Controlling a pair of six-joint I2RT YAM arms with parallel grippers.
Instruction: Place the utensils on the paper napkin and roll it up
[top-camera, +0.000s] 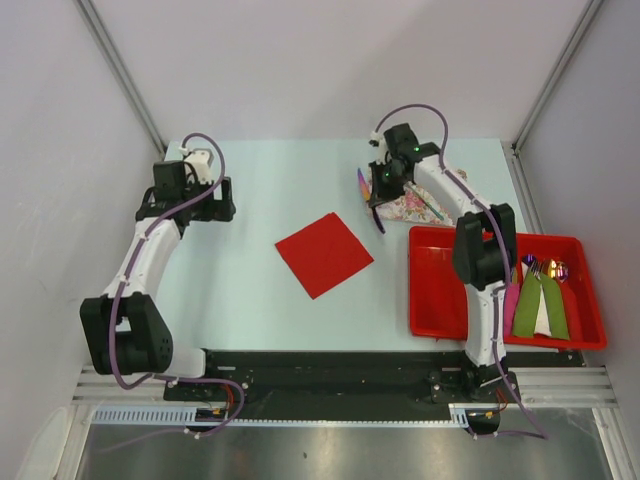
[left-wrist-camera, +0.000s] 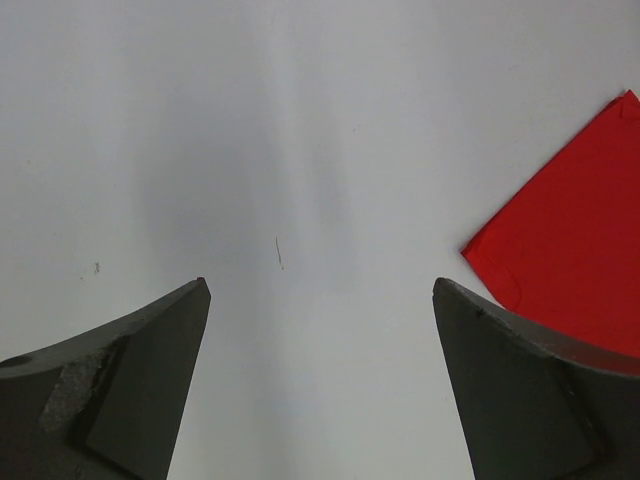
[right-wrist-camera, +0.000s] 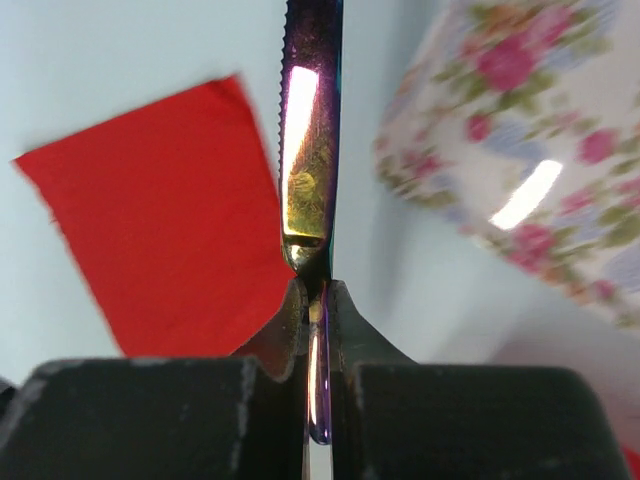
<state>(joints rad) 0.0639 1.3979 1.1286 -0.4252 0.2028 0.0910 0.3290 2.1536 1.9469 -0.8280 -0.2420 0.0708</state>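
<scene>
Beside the floral-patterned mat (top-camera: 415, 207), my right gripper (right-wrist-camera: 318, 292) is clamped on a purple-iridescent serrated metal knife (right-wrist-camera: 310, 150). My left gripper (left-wrist-camera: 320, 290) gapes empty over pale tabletop (top-camera: 260, 180), left of the flat red square paper napkin (top-camera: 323, 254), which lies apart from both grippers.

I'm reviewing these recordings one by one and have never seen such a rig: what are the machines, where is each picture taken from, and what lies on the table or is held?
Two robot arms are bolted at the near edge of a pale table. One picture looks down from above; the other two come from a camera on each wrist. The left gripper is wide open and empty above bare table. The right gripper is shut on a slim serrated metal knife with a purple-gold sheen. On the table lie a bright red square paper napkin, a floral-patterned mat, and a red plastic tray holding green napkin rolls with cutlery.
</scene>
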